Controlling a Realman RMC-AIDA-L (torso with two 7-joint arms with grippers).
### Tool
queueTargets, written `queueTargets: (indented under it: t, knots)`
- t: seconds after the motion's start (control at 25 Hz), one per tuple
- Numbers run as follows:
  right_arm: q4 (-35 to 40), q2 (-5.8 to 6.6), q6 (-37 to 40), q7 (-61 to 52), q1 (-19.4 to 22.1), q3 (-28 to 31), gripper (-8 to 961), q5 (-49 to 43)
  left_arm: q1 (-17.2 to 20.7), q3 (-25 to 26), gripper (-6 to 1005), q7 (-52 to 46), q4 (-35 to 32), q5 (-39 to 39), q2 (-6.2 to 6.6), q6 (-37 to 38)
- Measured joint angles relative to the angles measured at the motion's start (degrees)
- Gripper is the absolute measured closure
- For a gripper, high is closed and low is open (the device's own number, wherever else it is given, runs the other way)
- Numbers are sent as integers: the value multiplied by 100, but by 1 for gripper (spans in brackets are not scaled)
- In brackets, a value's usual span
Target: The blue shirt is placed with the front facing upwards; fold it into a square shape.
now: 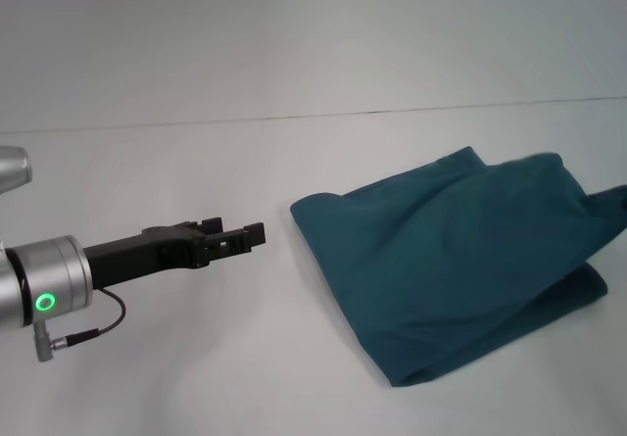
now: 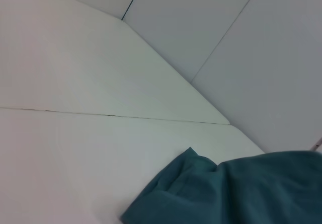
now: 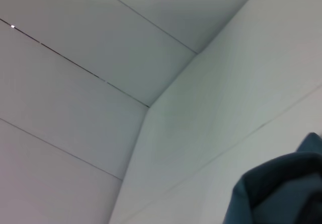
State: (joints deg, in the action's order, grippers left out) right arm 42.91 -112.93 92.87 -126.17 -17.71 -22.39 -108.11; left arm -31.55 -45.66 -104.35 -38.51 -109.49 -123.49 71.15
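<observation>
The blue shirt [image 1: 460,260] lies folded into a rough rectangle on the right half of the white table, plain teal side up, with no print showing. Its far right corner [image 1: 615,204] looks raised at the picture's edge. My left gripper [image 1: 240,233] hovers over bare table to the left of the shirt, apart from it, open and holding nothing. The left wrist view shows a rumpled shirt edge [image 2: 221,194]. In the right wrist view a bunched fold of the shirt [image 3: 282,189] sits close. The right gripper itself is out of view.
The white table [image 1: 196,377] spreads left of and in front of the shirt, with a thin seam [image 1: 294,118] running across behind it. Pale wall panels [image 2: 226,38] stand beyond the table.
</observation>
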Motion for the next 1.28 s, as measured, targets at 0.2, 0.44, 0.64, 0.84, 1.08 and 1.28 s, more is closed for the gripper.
queueTargets:
  t: [0.2, 0.44, 0.64, 0.84, 1.08, 1.28]
  knots:
    - [-24, -2, -268, 0, -21, -2, 922, -352, 0, 5, 112, 3, 8, -13, 0, -3]
    - [-376, -2, -1133, -112, -136, -12, 923, -960, 0, 4, 112, 2, 11, -17, 3, -5]
    - [-533, 22, -1616, 175, -111, 139, 914, -728, -7, 4, 112, -4, 11, -20, 14, -40]
    - [-553, 46, -1734, 447, -178, 303, 782, -320, -18, 4, 111, 8, 11, -20, 18, -65]
    - [-604, 120, -1798, 440, -437, 248, 504, -344, -119, 21, 112, -28, 12, -11, 18, -130]
    - [-647, 144, -1458, 517, -569, 172, 335, -348, -353, -72, 112, -231, 179, -26, 32, -494]
